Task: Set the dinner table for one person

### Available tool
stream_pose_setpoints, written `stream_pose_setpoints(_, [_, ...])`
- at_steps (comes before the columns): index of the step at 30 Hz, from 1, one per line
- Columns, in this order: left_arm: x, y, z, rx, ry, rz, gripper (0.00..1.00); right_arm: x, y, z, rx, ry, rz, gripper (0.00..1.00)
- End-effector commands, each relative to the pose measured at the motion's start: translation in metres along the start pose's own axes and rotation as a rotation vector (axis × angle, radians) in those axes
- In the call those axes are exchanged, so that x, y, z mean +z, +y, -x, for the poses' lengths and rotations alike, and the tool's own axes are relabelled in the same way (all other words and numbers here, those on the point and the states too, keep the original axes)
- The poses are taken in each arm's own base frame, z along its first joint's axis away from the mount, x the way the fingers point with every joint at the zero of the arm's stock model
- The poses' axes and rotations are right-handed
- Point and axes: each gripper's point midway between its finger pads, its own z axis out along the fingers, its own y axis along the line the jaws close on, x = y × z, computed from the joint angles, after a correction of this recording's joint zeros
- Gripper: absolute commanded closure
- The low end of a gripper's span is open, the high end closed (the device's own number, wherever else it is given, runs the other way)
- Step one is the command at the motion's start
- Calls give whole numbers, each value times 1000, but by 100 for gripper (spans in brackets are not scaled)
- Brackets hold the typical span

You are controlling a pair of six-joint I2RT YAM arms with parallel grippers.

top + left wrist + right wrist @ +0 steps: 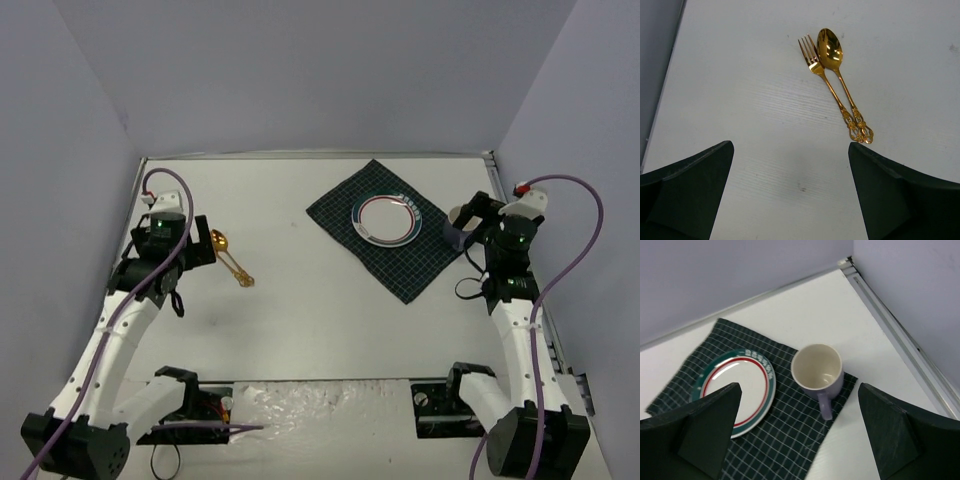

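Observation:
The white dinner table [300, 330] holds a dark green checked cloth [400, 262] at the back right. A white plate with a green and red rim [386, 219] lies on the cloth. A lilac mug [818, 371] stands upright on the cloth's corner beside the plate [735, 387], its handle toward my right gripper. A gold spoon [832, 55] and a gold fork [812, 62] lie side by side on the table at the left [232, 262]. My left gripper [790, 145] is open and empty just short of their handles. My right gripper [799, 386] is open and empty above the mug.
Grey-violet walls close the table on the left, back and right. A metal rail [900, 350] runs along the table's right edge close to the mug. Purple cables loop off both arms. A shiny wrinkled strip [320, 398] lies between the arm bases.

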Motion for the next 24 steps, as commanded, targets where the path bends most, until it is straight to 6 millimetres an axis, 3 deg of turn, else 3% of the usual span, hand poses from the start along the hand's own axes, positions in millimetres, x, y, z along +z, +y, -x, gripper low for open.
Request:
stream_pose_setpoints(1, [14, -9, -2, -130, 25, 12, 3, -21, 42, 40, 90, -86, 132, 0])
stream_pose_setpoints(6, [43, -24, -19, -270, 81, 21, 3, -37, 86, 27, 68, -43, 312, 0])
stream_pose_setpoints(10, [73, -30, -35, -352, 118, 70, 4, -51, 109, 10, 54, 3, 438, 0])
stream_pose_setpoints(18, [121, -38, -52, -426, 149, 152, 20, -71, 124, -16, -11, 30, 535, 0])
stream_pose_setpoints(24, [146, -45, -66, -443, 188, 178, 34, -75, 129, -21, -29, 34, 555, 0])
